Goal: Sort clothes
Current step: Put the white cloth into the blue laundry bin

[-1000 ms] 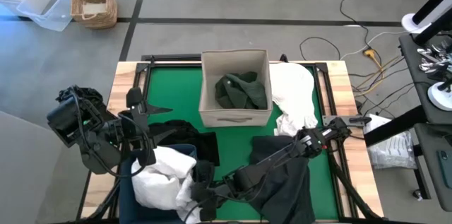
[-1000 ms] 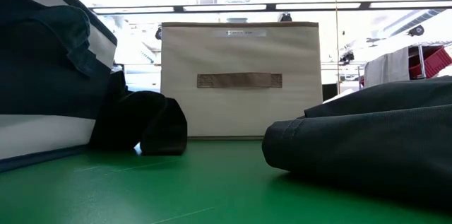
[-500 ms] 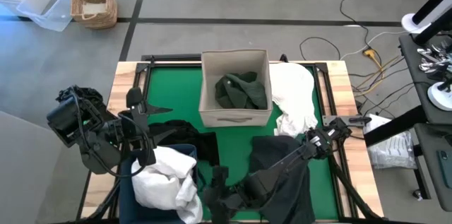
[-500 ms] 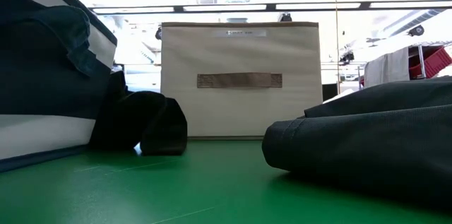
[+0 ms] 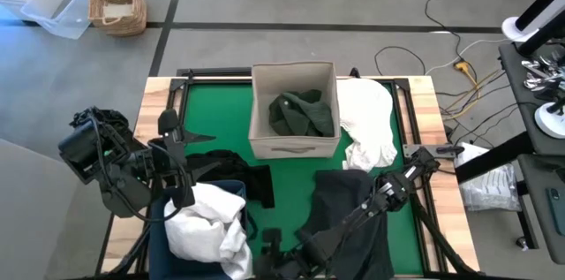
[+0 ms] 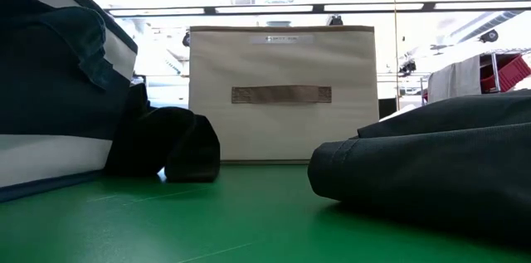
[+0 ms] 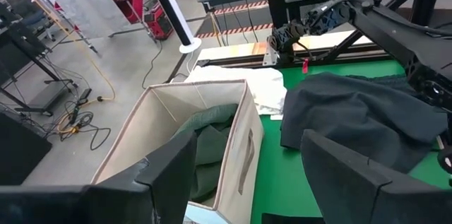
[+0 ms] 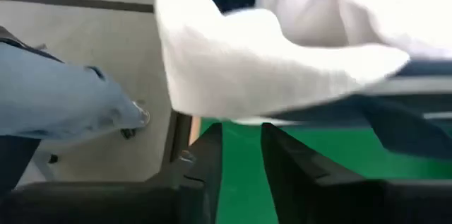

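While the right arm draws back along the near edge of the counter (image 5: 402, 218), the following applies.

Change: the right hand (image 5: 269, 246) has moved right, away from the white garments (image 5: 205, 220) heaped in the navy bin (image 5: 231, 189) at near left; one white garment (image 8: 268, 54) still fills its wrist view.
Right hand state: fingers (image 8: 205, 164) slightly parted, holding nothing.
Left hand: parked high at the left (image 5: 168, 161), fingers (image 7: 357, 174) wide apart, empty.
Sorted so far: dark green garment (image 5: 302, 112) in the beige box (image 5: 291, 146).
Remaining: charcoal garment (image 5: 349, 214) at near right, black garment (image 5: 231, 172) beside the bin, white garment (image 5: 369, 121) at far right.
Meaning: a white deposit looks incomplete, with cloth hanging over the bin's edge; the charcoal piece is nearest.
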Available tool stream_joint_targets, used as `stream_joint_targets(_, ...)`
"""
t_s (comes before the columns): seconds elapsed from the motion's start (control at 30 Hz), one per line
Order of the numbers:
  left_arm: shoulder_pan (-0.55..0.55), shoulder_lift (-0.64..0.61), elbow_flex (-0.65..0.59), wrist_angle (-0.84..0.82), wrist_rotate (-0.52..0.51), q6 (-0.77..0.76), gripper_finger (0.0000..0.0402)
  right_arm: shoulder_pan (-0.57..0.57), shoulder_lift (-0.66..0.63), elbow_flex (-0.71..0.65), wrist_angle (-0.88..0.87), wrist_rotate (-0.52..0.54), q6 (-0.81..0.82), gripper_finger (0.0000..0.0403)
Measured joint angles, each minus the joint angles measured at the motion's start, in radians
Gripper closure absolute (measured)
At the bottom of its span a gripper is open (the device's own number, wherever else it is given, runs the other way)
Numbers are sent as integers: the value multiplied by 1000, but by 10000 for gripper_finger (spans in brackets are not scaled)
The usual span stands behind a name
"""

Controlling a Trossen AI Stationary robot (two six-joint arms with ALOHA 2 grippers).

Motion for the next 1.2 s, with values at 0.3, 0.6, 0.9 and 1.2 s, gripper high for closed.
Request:
stream_joint_targets(0.3, 0, 0, 0, 0, 2, 0, 168, 10, -8, 23, 64, -15, -70, 380)
stream_joint_targets(0.6, 0, 0, 0, 1, 2, 0, 168, 6, -9, 24, 80, -25, -113, 390)
stream_joint_targets(0.9, 0, 0, 0, 1, 2, 2, 168, 2, -45, 24, 86, -31, -157, 390)
stream_joint_targets(1.2, 0, 0, 0, 1, 2, 4, 168, -65, -49, 24, 93, -77, -221, 390)
